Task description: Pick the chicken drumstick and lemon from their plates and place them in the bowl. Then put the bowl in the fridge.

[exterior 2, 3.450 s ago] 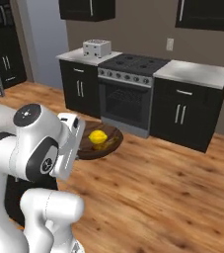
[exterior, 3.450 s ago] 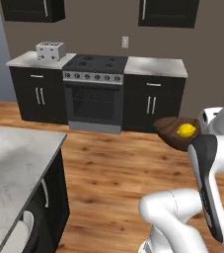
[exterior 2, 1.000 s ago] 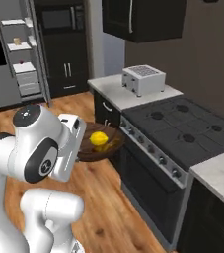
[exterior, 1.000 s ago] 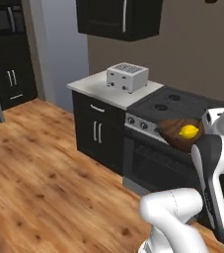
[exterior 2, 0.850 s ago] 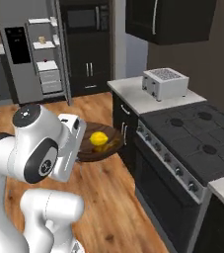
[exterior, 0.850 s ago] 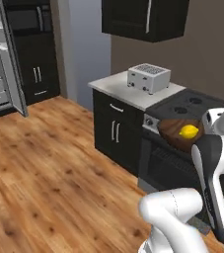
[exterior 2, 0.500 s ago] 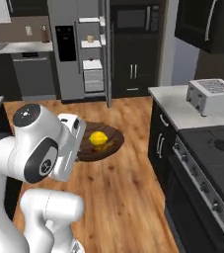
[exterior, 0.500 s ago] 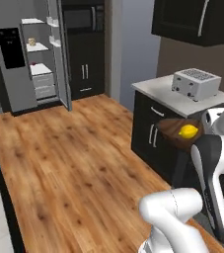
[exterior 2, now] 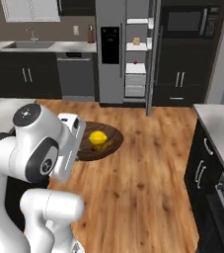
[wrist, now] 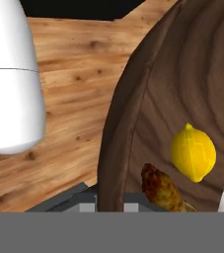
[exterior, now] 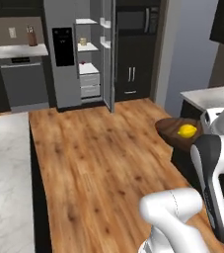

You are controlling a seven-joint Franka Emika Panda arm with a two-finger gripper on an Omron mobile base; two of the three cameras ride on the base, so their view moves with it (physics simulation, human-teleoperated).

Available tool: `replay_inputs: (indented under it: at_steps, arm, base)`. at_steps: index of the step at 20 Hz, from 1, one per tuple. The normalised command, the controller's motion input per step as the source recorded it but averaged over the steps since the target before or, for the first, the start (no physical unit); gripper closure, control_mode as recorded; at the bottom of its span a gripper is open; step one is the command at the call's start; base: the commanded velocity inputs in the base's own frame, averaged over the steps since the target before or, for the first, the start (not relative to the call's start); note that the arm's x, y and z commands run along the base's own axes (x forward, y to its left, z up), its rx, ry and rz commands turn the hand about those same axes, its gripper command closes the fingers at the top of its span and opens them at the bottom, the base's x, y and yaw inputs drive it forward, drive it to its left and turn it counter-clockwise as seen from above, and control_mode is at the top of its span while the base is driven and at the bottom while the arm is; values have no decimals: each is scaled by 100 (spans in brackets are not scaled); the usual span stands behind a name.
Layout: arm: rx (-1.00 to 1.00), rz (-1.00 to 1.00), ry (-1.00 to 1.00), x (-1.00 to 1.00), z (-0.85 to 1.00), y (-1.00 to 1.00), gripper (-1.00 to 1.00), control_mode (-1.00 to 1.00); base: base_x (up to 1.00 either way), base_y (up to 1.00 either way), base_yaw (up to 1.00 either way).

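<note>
Carrying the bowl point(exterior 2: 101, 141) pinched at its rim in the closed tool, with lemon point(exterior 2: 98, 137) and chicken drumstick point(wrist: 164, 190) inside, the robot must next approach the far open fridge point(exterior 2: 130, 54).

Dark brown grained bowl point(wrist: 148, 113) holds a bright yellow lemon point(wrist: 193, 152) and, at its 7 o'clock, a seemingly golden-brown chicken drumstick point(wrist: 162, 190); grey fridge point(exterior 2: 114, 49), black dispenser panel point(exterior 2: 110, 45).
</note>
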Motion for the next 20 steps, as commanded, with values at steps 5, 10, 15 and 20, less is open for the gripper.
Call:
replay_inputs:
  at_steps: [5, 10, 15, 20]
  arm:
    - [0, 0, 0, 0, 0, 0, 100, 100]
    - [0, 0, 0, 0, 0, 0, 100, 100]
    - [0, 0, 0, 0, 0, 0, 100, 100]
    - [0, 0, 0, 0, 0, 0, 100, 100]
  base:
    - [93, 0, 18]
    - [94, -6, 11]
    - [94, -5, 9]
    - [94, -6, 4]
